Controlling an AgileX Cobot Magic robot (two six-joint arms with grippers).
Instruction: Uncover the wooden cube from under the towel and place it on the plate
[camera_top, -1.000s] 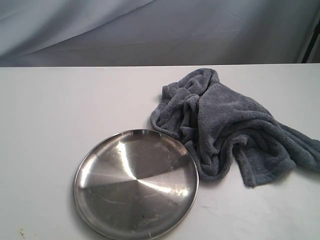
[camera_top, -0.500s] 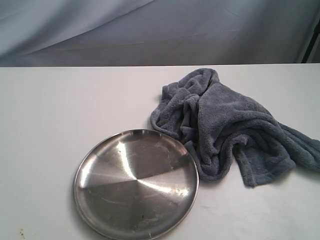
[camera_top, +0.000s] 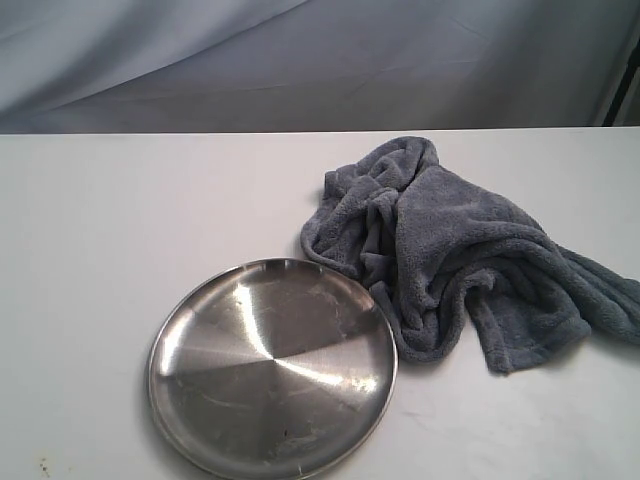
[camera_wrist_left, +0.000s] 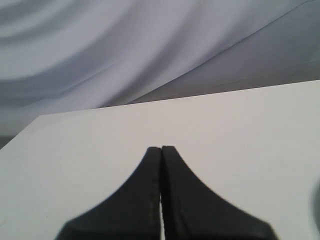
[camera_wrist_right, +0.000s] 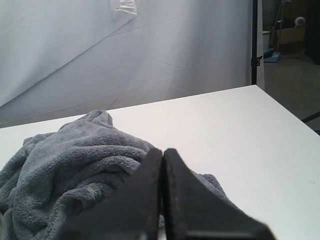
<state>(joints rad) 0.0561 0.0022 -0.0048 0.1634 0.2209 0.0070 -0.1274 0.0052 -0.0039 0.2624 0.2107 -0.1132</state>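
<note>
Lying crumpled on the white tabletop (camera_top: 100, 220), the fluffy blue-grey terry towel (camera_top: 460, 265) sits in a heap toward the right, and you cannot see the wooden cube anywhere; whether it is under the folds cannot be told. Your round, shiny stainless-steel plate (camera_top: 272, 367) rests bare at the front, its far right rim just beside the towel's near edge. Your left gripper (camera_wrist_left: 161, 150) is clenched, black fingers pressed together on nothing, above bare tabletop. Your right gripper (camera_wrist_right: 163, 151) is likewise clenched and empty, poised near the towel. Behind the tabletop hangs a pale grey draped backdrop (camera_top: 300, 60).
</note>
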